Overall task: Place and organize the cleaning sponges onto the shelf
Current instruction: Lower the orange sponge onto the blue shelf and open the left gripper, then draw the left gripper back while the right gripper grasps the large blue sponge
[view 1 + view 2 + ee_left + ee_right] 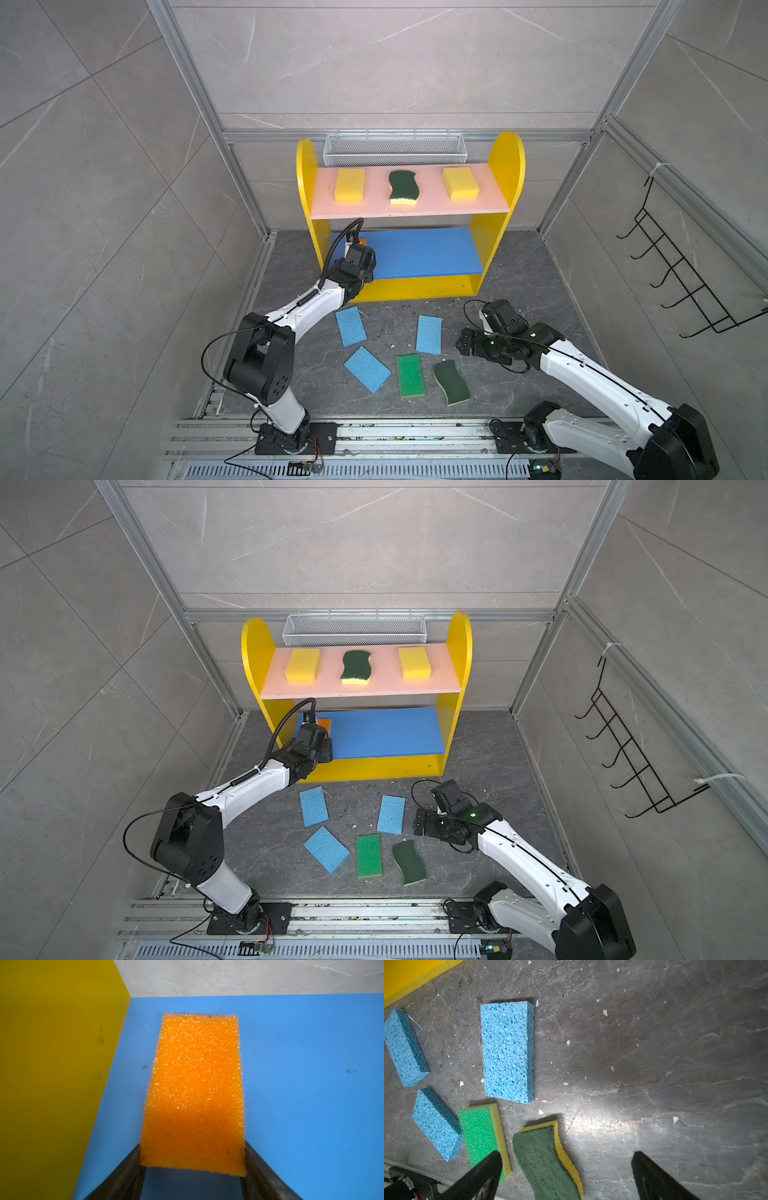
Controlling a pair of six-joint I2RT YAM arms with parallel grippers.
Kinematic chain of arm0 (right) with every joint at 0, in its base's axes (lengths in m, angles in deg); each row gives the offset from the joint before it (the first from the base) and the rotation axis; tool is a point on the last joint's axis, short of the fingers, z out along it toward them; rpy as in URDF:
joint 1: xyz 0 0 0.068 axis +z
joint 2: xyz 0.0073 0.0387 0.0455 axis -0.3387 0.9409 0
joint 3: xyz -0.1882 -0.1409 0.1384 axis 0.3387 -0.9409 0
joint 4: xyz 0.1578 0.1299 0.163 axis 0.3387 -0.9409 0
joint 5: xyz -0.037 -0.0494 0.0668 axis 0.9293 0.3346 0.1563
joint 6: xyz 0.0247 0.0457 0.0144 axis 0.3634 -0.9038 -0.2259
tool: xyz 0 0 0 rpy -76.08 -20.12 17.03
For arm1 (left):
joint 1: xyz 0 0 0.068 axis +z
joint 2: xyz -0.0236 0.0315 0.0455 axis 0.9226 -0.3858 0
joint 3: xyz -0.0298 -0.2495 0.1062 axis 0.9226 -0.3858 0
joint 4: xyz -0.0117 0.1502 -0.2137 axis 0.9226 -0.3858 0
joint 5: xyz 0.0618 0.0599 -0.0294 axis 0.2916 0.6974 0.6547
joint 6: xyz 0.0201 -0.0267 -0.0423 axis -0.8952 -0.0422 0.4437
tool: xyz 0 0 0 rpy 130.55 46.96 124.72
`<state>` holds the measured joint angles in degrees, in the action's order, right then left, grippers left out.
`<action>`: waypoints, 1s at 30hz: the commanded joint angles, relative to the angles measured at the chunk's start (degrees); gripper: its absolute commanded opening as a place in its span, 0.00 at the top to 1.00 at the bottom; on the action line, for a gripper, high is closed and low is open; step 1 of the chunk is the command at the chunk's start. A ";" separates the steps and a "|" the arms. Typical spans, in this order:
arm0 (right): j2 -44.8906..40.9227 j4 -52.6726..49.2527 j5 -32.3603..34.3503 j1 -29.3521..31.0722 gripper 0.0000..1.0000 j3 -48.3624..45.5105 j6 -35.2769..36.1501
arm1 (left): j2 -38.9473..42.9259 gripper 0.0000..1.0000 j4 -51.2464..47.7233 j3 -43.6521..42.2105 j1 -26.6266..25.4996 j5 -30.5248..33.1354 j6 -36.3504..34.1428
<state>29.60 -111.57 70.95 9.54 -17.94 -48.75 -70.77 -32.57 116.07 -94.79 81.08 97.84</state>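
Now, left gripper: closed partway, squeezing the orange sponge by its two sides.
Orange sponge: at the left end of the blue board of the shelf, near the yellow side wall.
Right gripper: wide open, holding nothing, above the desk.

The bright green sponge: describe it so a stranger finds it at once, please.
Start at the yellow shelf. On the dark floor before it, the bright green sponge lies beside a wavy dark scourer. It alone is green and straight-edged.
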 commanded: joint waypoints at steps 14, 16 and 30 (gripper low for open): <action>-1.53 -1.22 0.55 0.36 0.01 -0.42 0.46 | 3.44 0.16 -2.73 -1.71 -0.35 -0.56 -0.19; -1.59 -0.94 0.55 0.31 0.01 -0.50 0.36 | 3.88 0.16 -4.23 -0.87 -1.05 0.53 -0.67; 0.26 -0.78 4.20 2.01 0.01 0.61 -1.52 | 16.78 0.13 -9.73 -6.52 -7.08 6.96 1.76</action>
<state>28.94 -111.66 73.31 10.77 -17.94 -49.23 -58.03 -40.22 110.34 -101.00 85.21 98.32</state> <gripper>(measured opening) 0.989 0.870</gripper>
